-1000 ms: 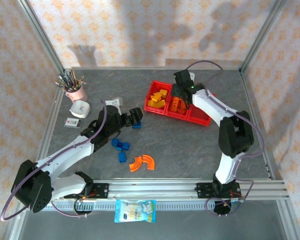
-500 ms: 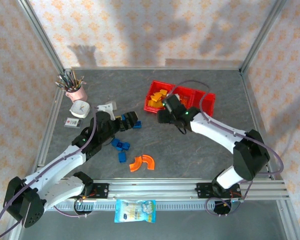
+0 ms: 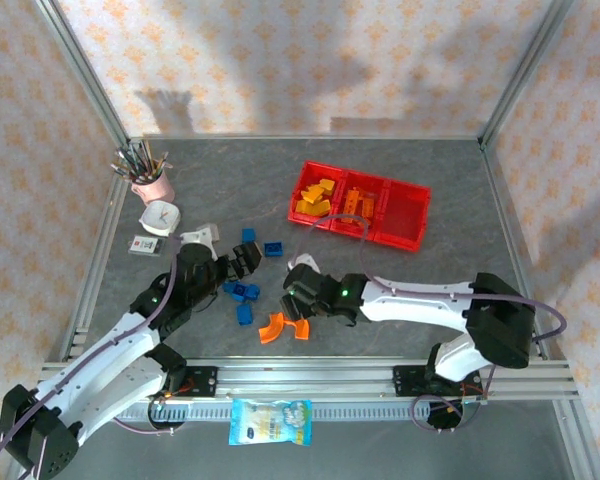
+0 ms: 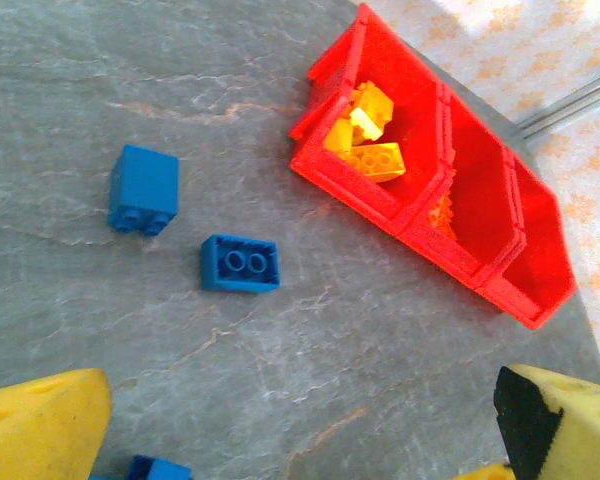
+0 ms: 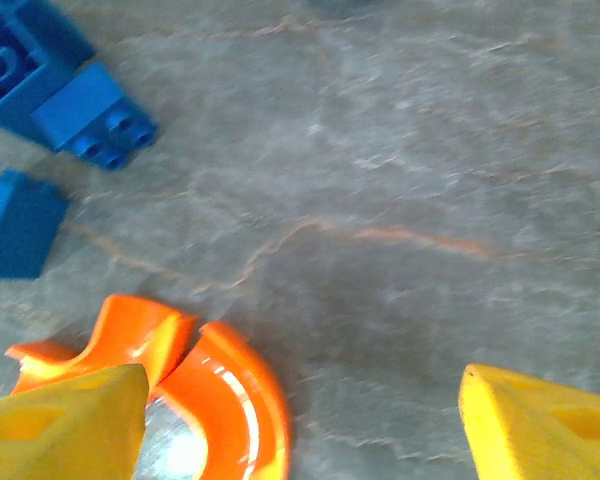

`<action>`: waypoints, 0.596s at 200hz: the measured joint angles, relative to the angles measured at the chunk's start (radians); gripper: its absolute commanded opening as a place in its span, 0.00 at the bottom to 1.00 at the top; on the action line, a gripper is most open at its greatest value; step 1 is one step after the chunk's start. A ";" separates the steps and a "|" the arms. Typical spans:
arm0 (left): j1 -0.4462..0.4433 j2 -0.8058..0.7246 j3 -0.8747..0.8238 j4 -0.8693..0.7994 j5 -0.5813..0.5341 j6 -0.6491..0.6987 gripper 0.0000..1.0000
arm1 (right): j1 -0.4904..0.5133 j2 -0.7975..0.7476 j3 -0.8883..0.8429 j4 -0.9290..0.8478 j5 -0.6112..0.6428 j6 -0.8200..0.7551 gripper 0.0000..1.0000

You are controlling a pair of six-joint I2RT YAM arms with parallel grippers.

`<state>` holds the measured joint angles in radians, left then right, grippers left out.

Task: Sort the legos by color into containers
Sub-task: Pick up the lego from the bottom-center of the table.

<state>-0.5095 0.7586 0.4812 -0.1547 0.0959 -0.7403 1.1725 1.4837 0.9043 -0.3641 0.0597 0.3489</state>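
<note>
While the right gripper (image 5: 300, 400) hangs spread and empty above two glossy orange arcs (image 5: 195, 375), one curve tucked under a yellow finger (image 5: 70, 420), studded blue bricks (image 5: 85, 110) lie beyond to its left on the grey veined table (image 5: 400, 180). The left gripper (image 4: 300, 400), likewise splayed and empty, faces two blue blocks (image 4: 240, 264); farther ahead-right, the red tray (image 4: 360, 195) holds yellow bricks (image 4: 365, 140) in its nearest compartment.
</note>
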 measured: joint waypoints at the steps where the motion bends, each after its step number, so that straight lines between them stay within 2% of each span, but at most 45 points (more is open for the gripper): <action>1: 0.000 -0.002 -0.001 -0.001 0.000 -0.001 0.99 | 0.002 0.000 0.000 0.000 0.000 0.001 0.80; 70: 0.000 -0.089 -0.032 -0.072 -0.039 -0.048 0.99 | 0.121 0.100 -0.019 0.016 0.004 0.090 0.81; 119: 0.002 -0.107 -0.032 -0.088 -0.053 -0.048 0.99 | 0.132 0.129 -0.051 0.024 0.025 0.148 0.77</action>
<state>-0.5076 0.6518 0.4496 -0.2428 0.0425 -0.7887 1.3048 1.6123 0.8536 -0.3401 0.0845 0.4969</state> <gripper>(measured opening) 0.992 0.786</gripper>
